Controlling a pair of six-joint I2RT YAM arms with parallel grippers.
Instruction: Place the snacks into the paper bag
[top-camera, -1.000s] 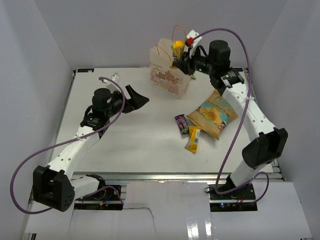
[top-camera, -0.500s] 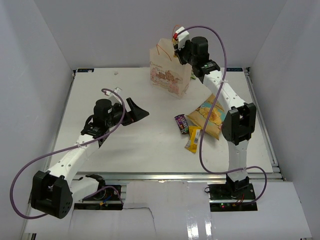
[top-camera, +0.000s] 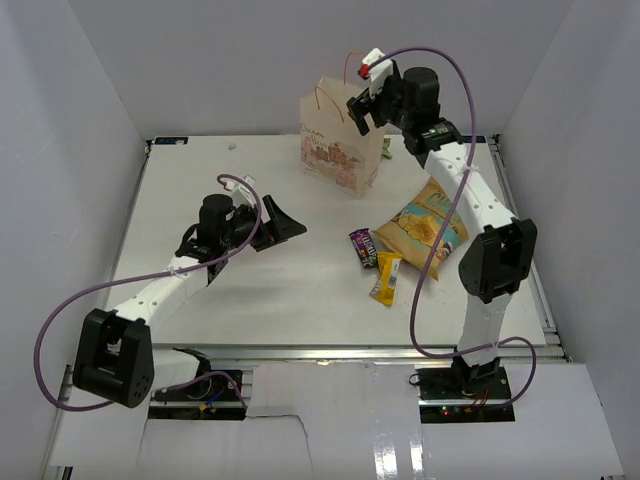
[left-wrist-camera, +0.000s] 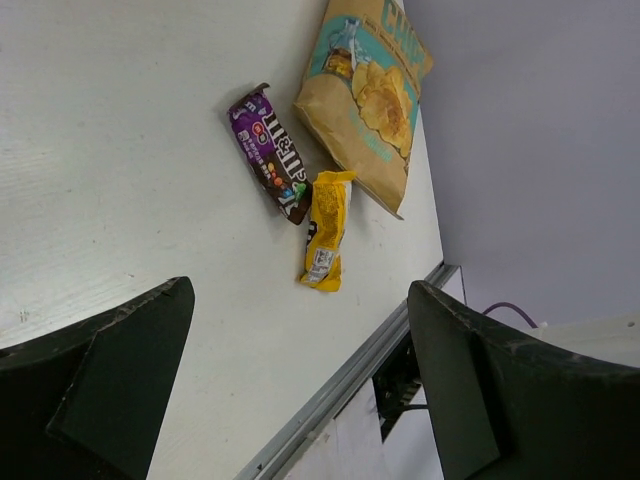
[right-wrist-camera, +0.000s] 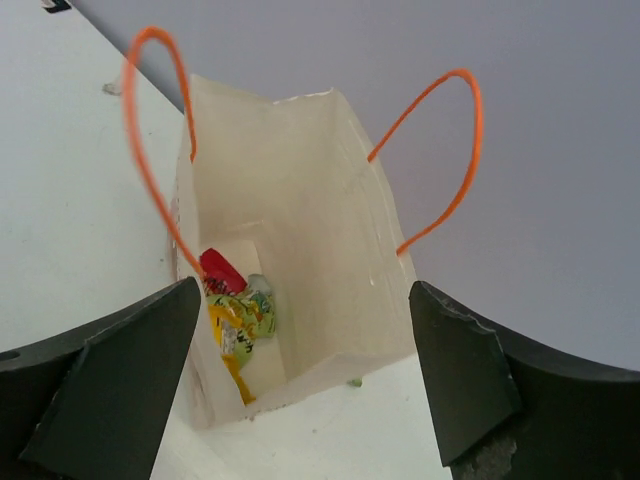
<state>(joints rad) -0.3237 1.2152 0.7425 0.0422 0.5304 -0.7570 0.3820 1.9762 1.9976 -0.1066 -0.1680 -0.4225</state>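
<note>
The cream paper bag (top-camera: 335, 150) stands upright at the back of the table, its mouth open beneath my right gripper (top-camera: 360, 108). That gripper (right-wrist-camera: 303, 300) is open and empty right above the bag (right-wrist-camera: 300, 190). A small yellow pack (right-wrist-camera: 238, 320) lies at the bag's bottom. On the table lie the large chip bag (top-camera: 428, 228), the dark purple bar (top-camera: 364, 247) and the yellow bar (top-camera: 386, 278). My left gripper (top-camera: 285, 225) hovers open to their left. The left wrist view shows the chip bag (left-wrist-camera: 365, 95), purple bar (left-wrist-camera: 272, 155) and yellow bar (left-wrist-camera: 325, 230) beyond the open left gripper (left-wrist-camera: 300, 330).
Thin orange cord handles (right-wrist-camera: 150, 120) arch up on both sides of the bag's mouth, close to my right fingers. The table's metal front edge (left-wrist-camera: 340, 385) runs just past the yellow bar. Grey walls close in the table on three sides.
My right gripper came over the bag's mouth shut on the small yellow pack, then opened; the pack now lies inside the bag. My left arm has shifted slightly right.
</note>
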